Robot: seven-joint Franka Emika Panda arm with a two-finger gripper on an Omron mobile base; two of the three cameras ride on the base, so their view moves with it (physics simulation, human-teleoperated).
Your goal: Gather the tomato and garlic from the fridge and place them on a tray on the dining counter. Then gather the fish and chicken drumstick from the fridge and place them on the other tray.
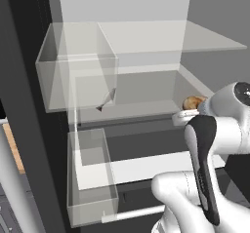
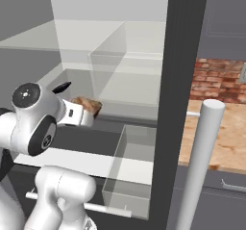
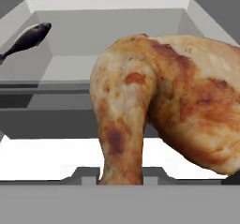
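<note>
Fingers grip the drumstick (image 3: 159, 110) inside the fridge (image 1: 146, 37); the fish (image 3: 28, 39) lies at ten o'clock, well apart.

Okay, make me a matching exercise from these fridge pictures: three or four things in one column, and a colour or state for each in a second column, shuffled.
Column one:
1. chicken drumstick
2. fish
3. door bin
4. end effector

Column two:
A. see-through
B. small and dark, toward the left side of the fridge
C. shut on the meat
D. golden brown, held in front of the hand camera

Pairs: 1-D, 2-B, 3-A, 4-C
</note>
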